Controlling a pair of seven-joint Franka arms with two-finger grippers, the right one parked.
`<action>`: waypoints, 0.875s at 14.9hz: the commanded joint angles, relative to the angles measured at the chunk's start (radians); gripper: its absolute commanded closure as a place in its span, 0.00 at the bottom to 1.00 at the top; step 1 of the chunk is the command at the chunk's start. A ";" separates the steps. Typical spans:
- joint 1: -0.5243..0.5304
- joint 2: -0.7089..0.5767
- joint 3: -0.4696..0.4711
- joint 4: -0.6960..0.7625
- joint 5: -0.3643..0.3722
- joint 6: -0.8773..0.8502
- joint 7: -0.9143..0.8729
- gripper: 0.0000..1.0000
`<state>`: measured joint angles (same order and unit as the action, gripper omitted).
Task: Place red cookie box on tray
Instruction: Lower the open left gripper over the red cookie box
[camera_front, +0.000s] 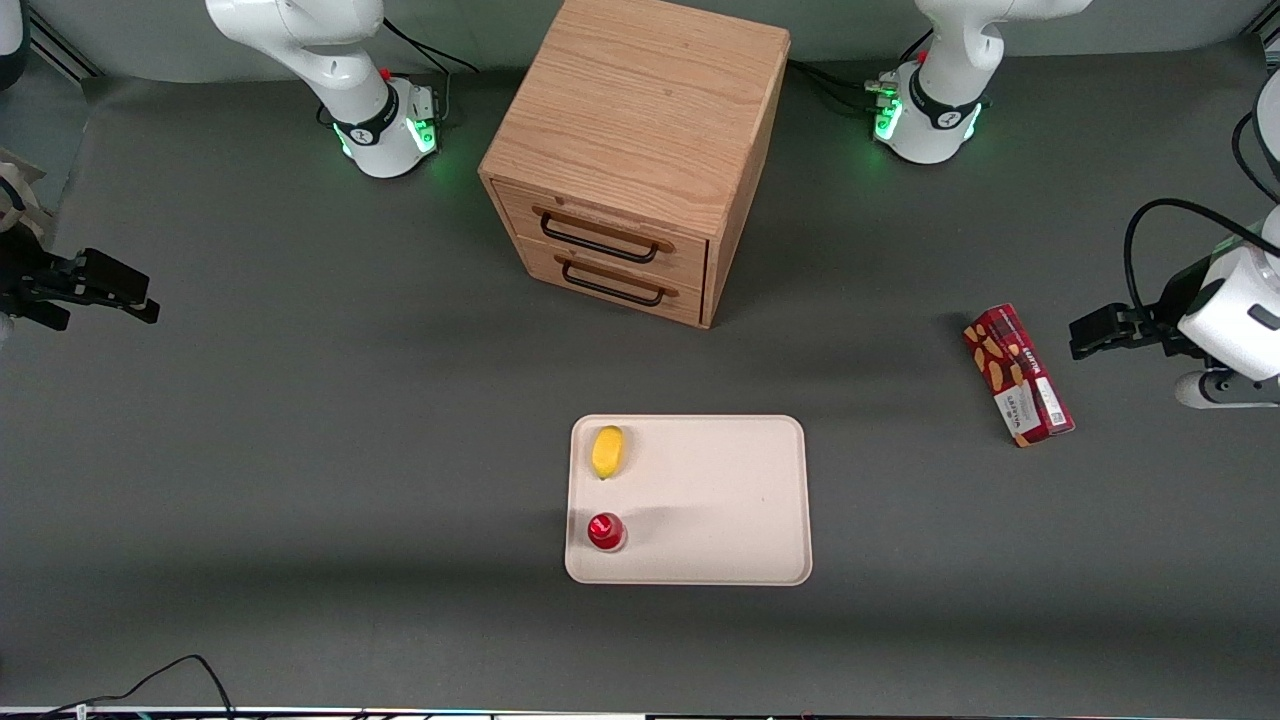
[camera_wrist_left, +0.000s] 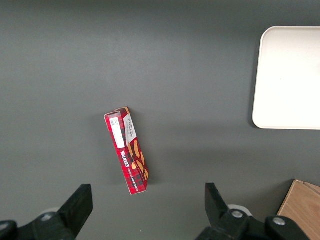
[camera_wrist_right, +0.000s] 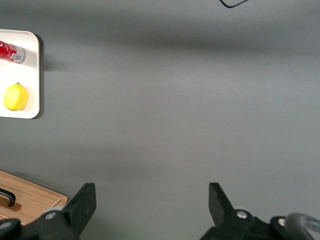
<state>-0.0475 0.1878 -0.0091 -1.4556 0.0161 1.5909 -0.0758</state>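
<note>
The red cookie box (camera_front: 1017, 374) lies flat on the grey table toward the working arm's end, well apart from the tray (camera_front: 720, 500). Its white label end is nearer the front camera. The beige tray lies in front of the drawer cabinet, nearer the front camera. My left gripper (camera_front: 1080, 338) hovers beside the box, farther toward the working arm's end, open and empty. In the left wrist view the box (camera_wrist_left: 127, 150) lies just off the line between the spread fingers (camera_wrist_left: 80, 202), touching neither of them, and a corner of the tray (camera_wrist_left: 290, 75) shows.
A yellow lemon (camera_front: 607, 451) and a small round red object (camera_front: 605, 531) sit on the tray, at its edge toward the parked arm. The wooden drawer cabinet (camera_front: 640, 130) stands at the table's middle, farther from the front camera than the tray.
</note>
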 joint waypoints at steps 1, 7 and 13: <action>0.012 0.018 -0.014 0.037 0.004 -0.025 0.016 0.00; -0.003 0.025 -0.009 0.011 0.013 -0.032 0.004 0.00; 0.008 0.024 0.055 -0.329 0.012 0.323 -0.061 0.00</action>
<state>-0.0436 0.2354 0.0212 -1.6417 0.0206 1.7761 -0.1170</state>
